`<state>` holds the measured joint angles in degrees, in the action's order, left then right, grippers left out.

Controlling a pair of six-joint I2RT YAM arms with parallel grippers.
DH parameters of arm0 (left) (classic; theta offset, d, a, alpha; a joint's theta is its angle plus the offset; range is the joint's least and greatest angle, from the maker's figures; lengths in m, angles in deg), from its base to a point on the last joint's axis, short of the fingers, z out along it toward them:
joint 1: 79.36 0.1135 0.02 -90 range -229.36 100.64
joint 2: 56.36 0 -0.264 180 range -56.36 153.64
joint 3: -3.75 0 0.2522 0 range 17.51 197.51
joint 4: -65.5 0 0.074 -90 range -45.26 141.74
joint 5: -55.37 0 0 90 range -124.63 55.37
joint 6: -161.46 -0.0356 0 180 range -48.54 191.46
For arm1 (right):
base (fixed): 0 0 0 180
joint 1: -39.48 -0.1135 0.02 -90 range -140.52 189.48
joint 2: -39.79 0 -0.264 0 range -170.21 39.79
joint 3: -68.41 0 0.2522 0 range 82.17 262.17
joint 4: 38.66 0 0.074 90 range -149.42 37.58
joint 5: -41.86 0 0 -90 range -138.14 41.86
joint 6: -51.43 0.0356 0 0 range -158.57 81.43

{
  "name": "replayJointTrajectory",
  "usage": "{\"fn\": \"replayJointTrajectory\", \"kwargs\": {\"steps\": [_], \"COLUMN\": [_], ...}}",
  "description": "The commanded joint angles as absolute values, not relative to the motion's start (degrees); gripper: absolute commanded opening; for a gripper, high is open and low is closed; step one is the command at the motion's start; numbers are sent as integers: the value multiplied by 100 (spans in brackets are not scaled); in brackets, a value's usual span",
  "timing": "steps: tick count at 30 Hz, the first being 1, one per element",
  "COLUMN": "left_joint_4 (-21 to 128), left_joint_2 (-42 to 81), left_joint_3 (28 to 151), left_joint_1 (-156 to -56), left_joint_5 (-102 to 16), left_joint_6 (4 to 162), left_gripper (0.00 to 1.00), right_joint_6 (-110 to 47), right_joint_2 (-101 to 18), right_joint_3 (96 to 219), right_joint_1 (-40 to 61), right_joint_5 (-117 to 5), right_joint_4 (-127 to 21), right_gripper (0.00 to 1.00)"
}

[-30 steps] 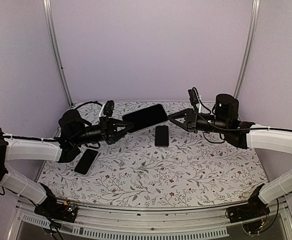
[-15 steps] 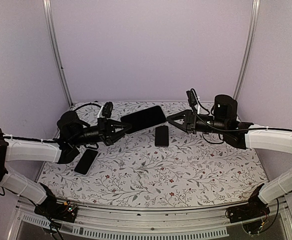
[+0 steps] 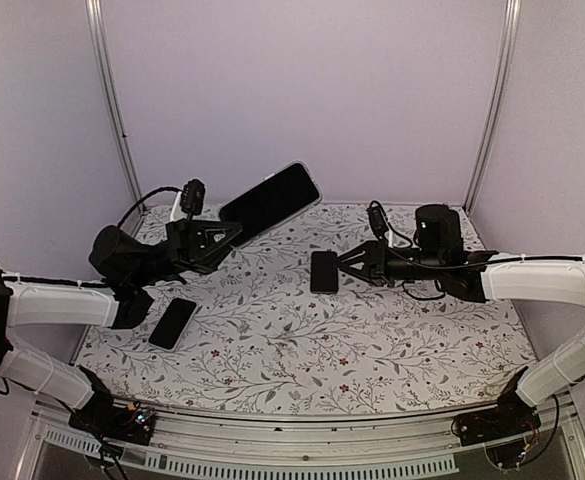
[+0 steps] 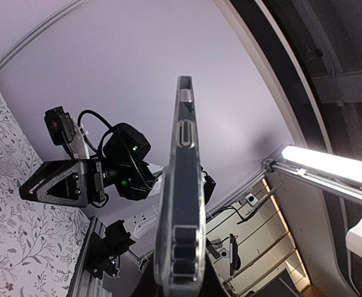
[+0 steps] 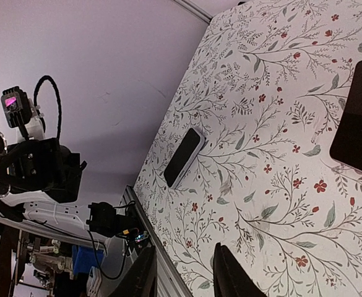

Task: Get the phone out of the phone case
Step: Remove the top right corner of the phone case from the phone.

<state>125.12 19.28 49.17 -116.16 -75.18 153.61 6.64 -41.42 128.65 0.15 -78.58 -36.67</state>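
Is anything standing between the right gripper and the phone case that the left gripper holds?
Nothing visible does. The left gripper holds the phone case in the air, tilted. The right gripper is open, well above the table; the small black phone beside its tips lies flat, under the straight way up to the case.

Plain lavender walls are closing in the table on three sides: a back wall, a left wall and a right wall. Two thin metal posts, one on the left and one on the right, are leaning inward as they run down the back corners. A white cloth printed with grey twigs and small red flowers is covering the table. An aluminium rail is running along its near edge. In the left wrist view, a bright tube light is glowing beyond the enclosure.
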Motion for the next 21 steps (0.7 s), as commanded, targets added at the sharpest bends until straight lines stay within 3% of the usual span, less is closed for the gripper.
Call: {"fn": "replayJointTrajectory", "kwargs": {"steps": [1,7,21], "left_joint_4": [12910,12666,12378], "left_joint_2": [1727,1764,1794], "left_joint_3": [5068,4942,4799], "left_joint_1": [-11557,-11418,-11188], "left_joint_5": [-7517,-7712,-8341], "left_joint_6": [15213,15067,14881], "left_gripper": [0,0,0], "right_joint_6": [601,336,-367], "right_joint_2": [-4122,-3944,-3415], "right_joint_3": [12887,13225,13595], "right_joint_1": [11,-108,-520], "right_joint_5": [-7810,-7927,-8481], "right_joint_4": [-3695,-3695,-2728], "right_gripper": [34,46,89]}}
